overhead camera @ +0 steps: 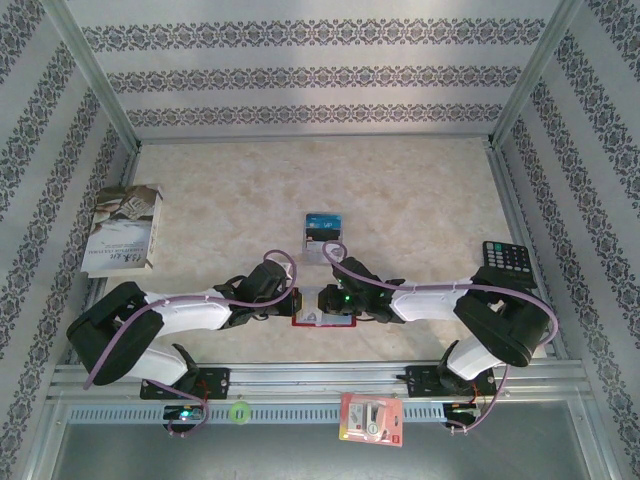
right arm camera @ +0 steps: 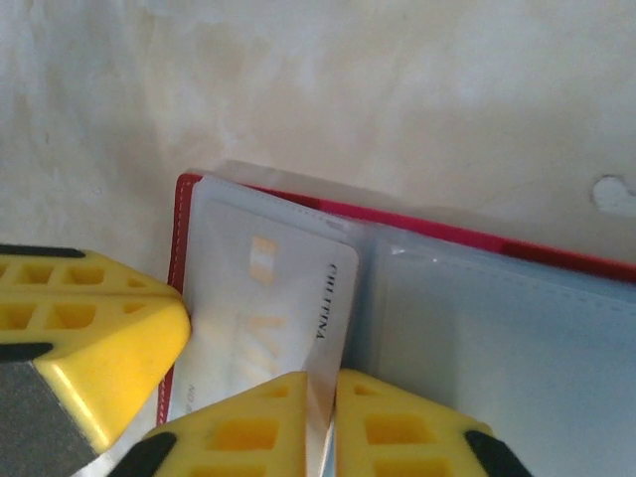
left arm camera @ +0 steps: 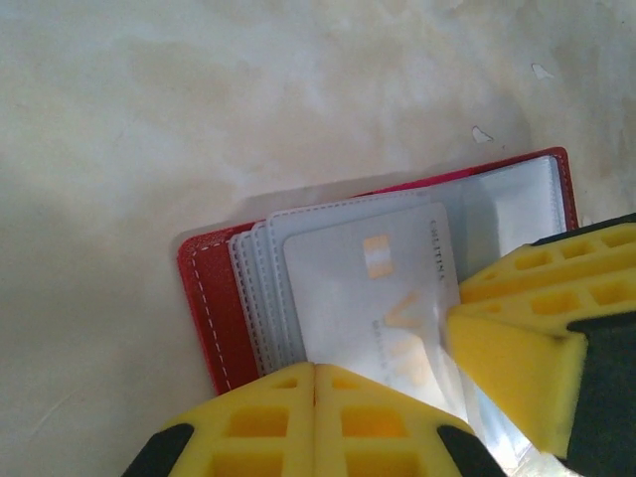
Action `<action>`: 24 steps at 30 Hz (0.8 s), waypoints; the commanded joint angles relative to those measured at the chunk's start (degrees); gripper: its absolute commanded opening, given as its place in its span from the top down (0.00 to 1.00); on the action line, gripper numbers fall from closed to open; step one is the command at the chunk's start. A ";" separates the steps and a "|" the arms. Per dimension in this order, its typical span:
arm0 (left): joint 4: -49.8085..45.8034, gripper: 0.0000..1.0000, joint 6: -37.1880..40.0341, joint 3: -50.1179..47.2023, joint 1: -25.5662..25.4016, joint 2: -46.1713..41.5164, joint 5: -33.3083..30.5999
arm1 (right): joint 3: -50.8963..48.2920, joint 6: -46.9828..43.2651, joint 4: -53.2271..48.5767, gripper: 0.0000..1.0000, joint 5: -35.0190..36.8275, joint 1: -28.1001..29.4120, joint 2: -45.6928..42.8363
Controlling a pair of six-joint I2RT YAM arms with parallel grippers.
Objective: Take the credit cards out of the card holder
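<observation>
The red card holder (overhead camera: 318, 319) lies open on the table between my two grippers, its clear sleeves fanned out (left arm camera: 204, 298) (right arm camera: 438, 230). A pale grey credit card (left arm camera: 373, 288) (right arm camera: 273, 288) sticks partly out of the top sleeve. My right gripper (right arm camera: 333, 383) (overhead camera: 327, 299) is closing on that card's edge. My left gripper (left arm camera: 316, 370) (overhead camera: 296, 303) is shut, its fingers pressed together over the sleeves' near edge, nothing showing between them. Farther back on the table lie a blue credit card (overhead camera: 323, 226) and a greyish one (overhead camera: 316, 251).
A book (overhead camera: 122, 228) lies at the left edge of the table and a black calculator (overhead camera: 505, 260) at the right. On the front rail sit a red-and-white blister pack (overhead camera: 370, 418) and a green ring (overhead camera: 238, 411). Patterned walls close in three sides.
</observation>
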 commanded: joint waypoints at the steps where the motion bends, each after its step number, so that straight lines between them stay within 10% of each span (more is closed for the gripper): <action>1: -1.56 0.95 -0.88 -1.77 -0.43 1.48 0.42 | -1.63 1.21 2.08 0.93 -0.23 0.15 0.08; 24: -2.08 0.98 -1.18 -1.85 -0.34 -0.17 0.30 | -5.04 1.07 -7.70 1.00 8.50 0.57 -12.32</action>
